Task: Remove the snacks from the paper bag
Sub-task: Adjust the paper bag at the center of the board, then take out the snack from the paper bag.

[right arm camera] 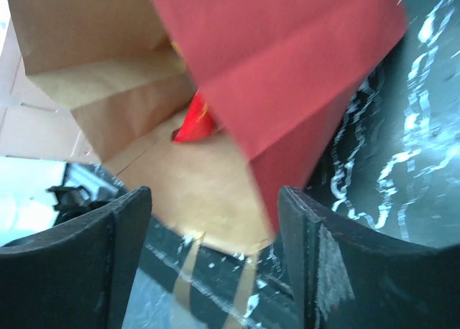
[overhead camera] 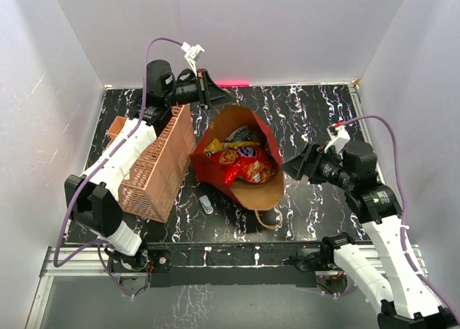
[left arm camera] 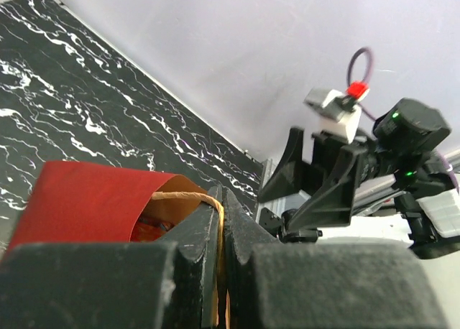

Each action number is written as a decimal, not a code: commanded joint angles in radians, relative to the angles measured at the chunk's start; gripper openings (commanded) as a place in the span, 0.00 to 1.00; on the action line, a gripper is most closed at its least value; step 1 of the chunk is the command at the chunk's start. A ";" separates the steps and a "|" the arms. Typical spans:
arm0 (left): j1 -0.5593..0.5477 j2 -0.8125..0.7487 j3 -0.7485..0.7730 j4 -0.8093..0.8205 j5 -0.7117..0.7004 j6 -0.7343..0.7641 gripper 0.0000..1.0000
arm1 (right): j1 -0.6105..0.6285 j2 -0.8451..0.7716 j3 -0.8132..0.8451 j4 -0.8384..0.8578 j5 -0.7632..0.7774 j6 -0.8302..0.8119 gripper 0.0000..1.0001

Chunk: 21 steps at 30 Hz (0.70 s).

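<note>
Covering the floor of the white-walled cell, the black white-veined table (overhead camera: pixel 316 117) carries a paper bag (overhead camera: pixel 262 194) at its centre, dark red outside, kraft inside, mouth gaping upward. Just left of it leans a salmon-pink lattice organizer (overhead camera: pixel 162 167). The left gripper (left arm camera: pixel 221 200) sits at the bag's far rim, fingers pressed together on a twisted loop handle (left arm camera: pixel 188 195). The right gripper (overhead camera: pixel 293 165) hangs beside the bag's right wall, fingers spread wide, touching nothing. Inside the bag lie a shiny red cookie bag (overhead camera: pixel 248 171) and small candy packets (overhead camera: pixel 224 146). A small white-blue item (overhead camera: pixel 207 205) rests alone near the bag's front.
</note>
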<state>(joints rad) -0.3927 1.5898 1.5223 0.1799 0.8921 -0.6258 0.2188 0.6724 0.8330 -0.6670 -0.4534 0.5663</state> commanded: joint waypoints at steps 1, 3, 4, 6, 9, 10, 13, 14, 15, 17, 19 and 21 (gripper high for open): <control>0.003 -0.103 -0.012 0.087 0.052 -0.046 0.00 | 0.004 0.037 0.162 -0.128 0.192 -0.177 0.79; 0.002 -0.106 -0.025 0.096 0.056 -0.068 0.00 | 0.004 0.079 0.220 -0.148 0.213 -0.255 0.84; 0.003 -0.105 -0.031 0.102 0.058 -0.078 0.00 | 0.004 0.102 0.250 -0.156 0.205 -0.292 0.85; 0.003 -0.105 -0.037 0.104 0.060 -0.099 0.00 | 0.003 0.137 0.306 -0.154 0.087 -0.389 0.85; 0.003 -0.104 -0.043 0.108 0.062 -0.122 0.00 | 0.004 0.152 0.357 -0.093 -0.136 -0.475 0.83; 0.003 -0.103 -0.043 0.105 0.062 -0.125 0.00 | 0.005 0.151 0.367 -0.064 -0.196 -0.491 0.84; 0.003 -0.099 -0.044 0.092 0.060 -0.130 0.00 | 0.006 0.168 0.388 0.012 -0.330 -0.496 0.85; 0.002 -0.097 -0.044 0.088 0.060 -0.130 0.00 | 0.011 0.191 0.406 0.015 -0.357 -0.495 0.83; 0.003 -0.100 -0.044 0.081 0.057 -0.130 0.00 | 0.022 0.214 0.419 0.017 -0.372 -0.496 0.82; 0.003 -0.103 -0.042 0.066 0.052 -0.126 0.00 | 0.073 0.250 0.443 0.033 -0.359 -0.495 0.80; 0.003 -0.109 -0.045 0.060 0.046 -0.127 0.00 | 0.177 0.285 0.459 0.061 -0.256 -0.480 0.79; 0.002 -0.111 -0.045 0.054 0.038 -0.132 0.00 | 0.336 0.339 0.480 0.071 -0.110 -0.481 0.79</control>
<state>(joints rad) -0.3965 1.5604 1.4605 0.1928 0.9360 -0.7441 0.3496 0.9348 1.2533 -0.6907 -0.7071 0.1062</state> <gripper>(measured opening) 0.007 0.796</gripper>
